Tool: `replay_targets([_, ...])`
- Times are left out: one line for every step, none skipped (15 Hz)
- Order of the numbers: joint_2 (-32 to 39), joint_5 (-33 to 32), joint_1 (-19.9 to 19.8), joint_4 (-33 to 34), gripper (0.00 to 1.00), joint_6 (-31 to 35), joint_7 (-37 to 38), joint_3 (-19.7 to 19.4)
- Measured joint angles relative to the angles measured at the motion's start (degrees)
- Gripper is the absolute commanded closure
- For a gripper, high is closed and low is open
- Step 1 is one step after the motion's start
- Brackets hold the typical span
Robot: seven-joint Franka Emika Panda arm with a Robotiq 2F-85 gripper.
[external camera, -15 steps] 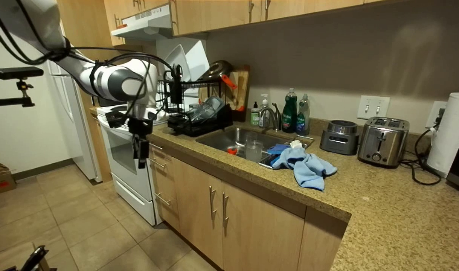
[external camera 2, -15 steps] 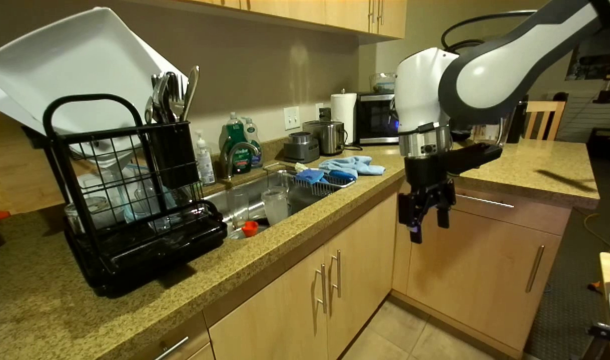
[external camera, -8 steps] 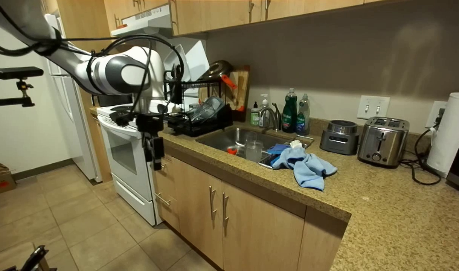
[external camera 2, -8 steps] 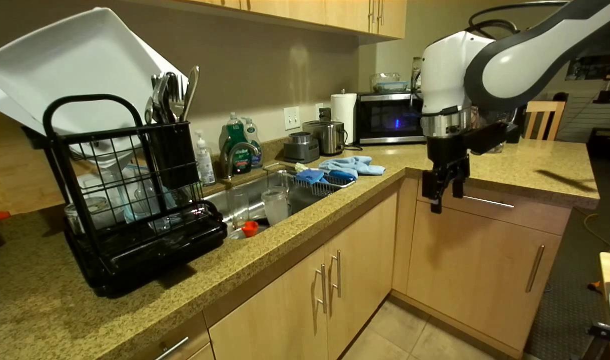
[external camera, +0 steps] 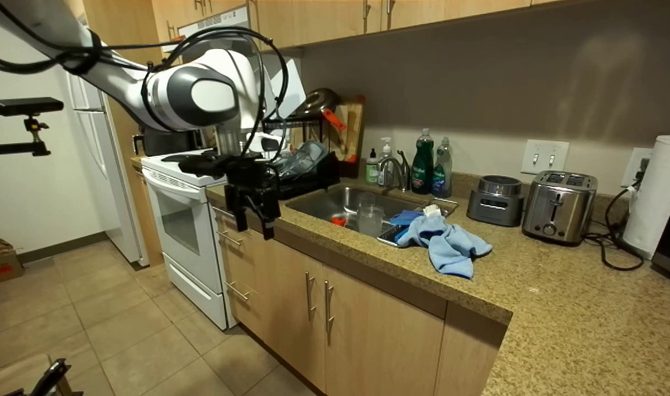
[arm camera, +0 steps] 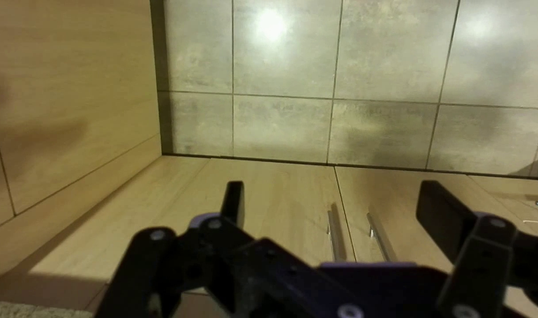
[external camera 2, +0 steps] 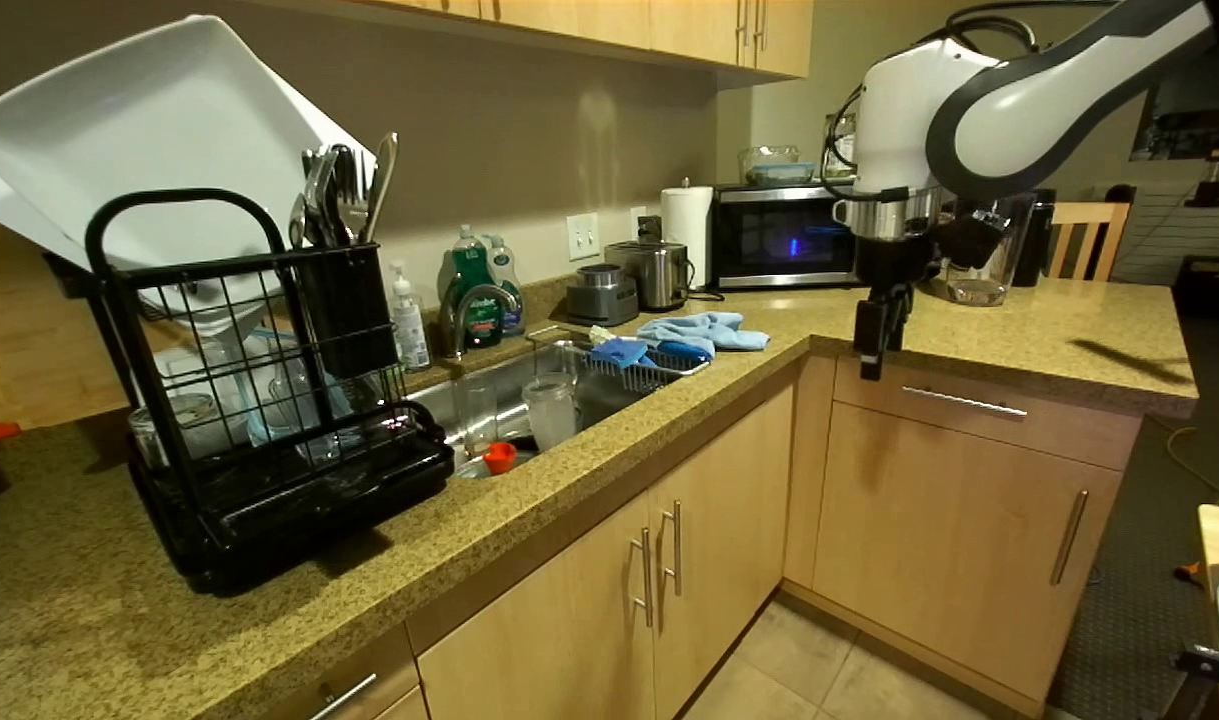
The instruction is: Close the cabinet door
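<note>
Two tall light brown wood cabinet doors stand flush under the sink: a door by the drawers (external camera: 288, 313) and a door nearer the corner (external camera: 384, 341). Each has a slim vertical metal bar handle. They also show in an exterior view (external camera 2: 549, 620) and in the wrist view (arm camera: 273, 198). I cannot tell which is the task's door; no white inner face shows. My gripper (external camera: 255, 225) is open and empty, pointing down in front of the counter edge, apart from the doors. In the wrist view my gripper (arm camera: 332, 187) has its jaws wide apart with both handles seen between them.
The granite counter edge (external camera: 378, 261) runs along the sink (external camera: 335, 198). A black dish rack (external camera 2: 269, 500) stands beside it. A white stove (external camera: 186, 231) is past the drawers. A corner cabinet (external camera 2: 959, 540) with a drawer above is shut too. Tiled floor (arm camera: 286, 57) lies below.
My gripper has risen, moved toward the counter, and turned so its jaws now spread along the counter front. It stays open. The cabinet doors have not moved.
</note>
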Motion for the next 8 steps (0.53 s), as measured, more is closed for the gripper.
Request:
replay_targets([0.22,0.0,-0.09,0.66,0.0,0.15,-1.87,-0.07])
replay_targets([0.37,0.02,-0.1,1.12,0.0,0.11,-2.2,-0.08])
replay_targets([0.4,0.02,-0.1,1.13,0.0,0.1,-2.18,-0.06])
replay_targets([0.41,0.02,-0.1,1.1,0.0,0.08,-2.18,-0.03])
replay_targets([0.41,0.02,-0.1,1.1,0.0,0.08,-2.18,-0.01])
replay_targets([0.43,0.02,-0.1,1.1,0.0,0.08,-2.18,-0.01])
replay_targets([0.43,0.02,-0.1,1.1,0.0,0.07,-2.17,-0.01])
replay_targets([0.43,0.02,-0.1,1.1,0.0,0.07,-2.18,0.0])
